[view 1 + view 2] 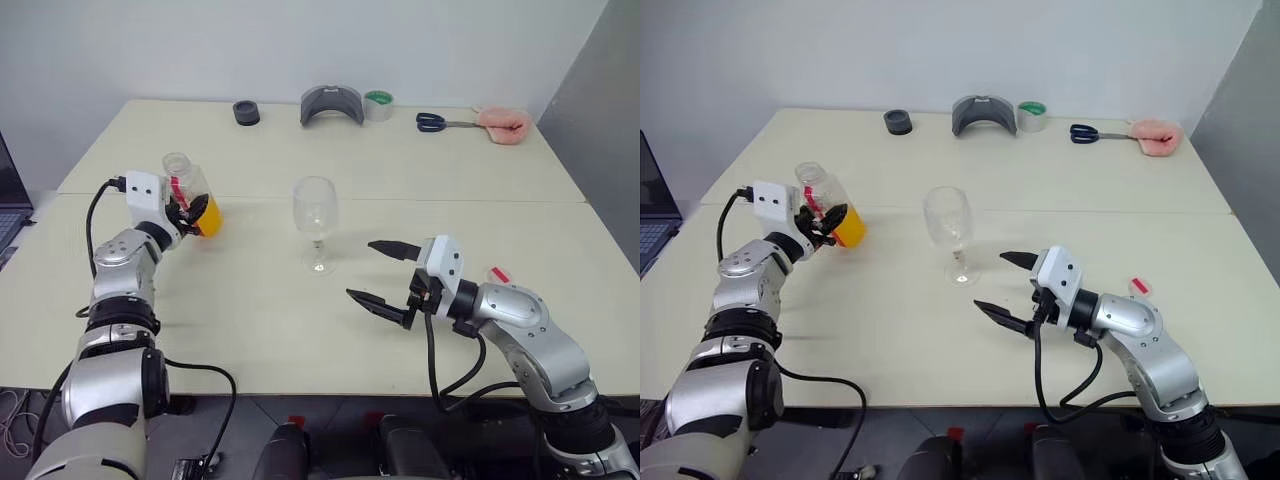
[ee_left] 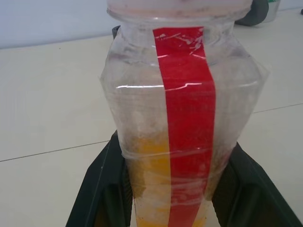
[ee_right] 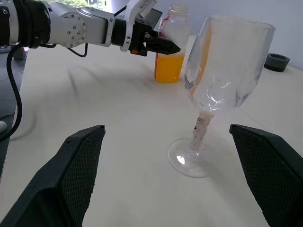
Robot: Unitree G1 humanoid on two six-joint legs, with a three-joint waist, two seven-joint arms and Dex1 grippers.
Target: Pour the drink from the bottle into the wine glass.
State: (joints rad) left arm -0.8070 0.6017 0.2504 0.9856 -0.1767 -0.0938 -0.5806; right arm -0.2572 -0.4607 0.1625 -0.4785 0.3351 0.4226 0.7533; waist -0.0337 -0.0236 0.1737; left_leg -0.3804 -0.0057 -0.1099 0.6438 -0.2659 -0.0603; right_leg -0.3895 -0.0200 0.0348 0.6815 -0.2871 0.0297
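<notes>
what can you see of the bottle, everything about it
The bottle is small, clear plastic, with a red strip down its side and orange-yellow drink filling its lower part. No cap shows on its open neck. It stands upright on the table, on the robot's left, apart from the wine glass. The left gripper is shut on its lower body.

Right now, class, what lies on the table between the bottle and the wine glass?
Nothing: only bare table separates the bottle, gripped by the left claw, from the wine glass. The head views show this stretch plainly.
</notes>
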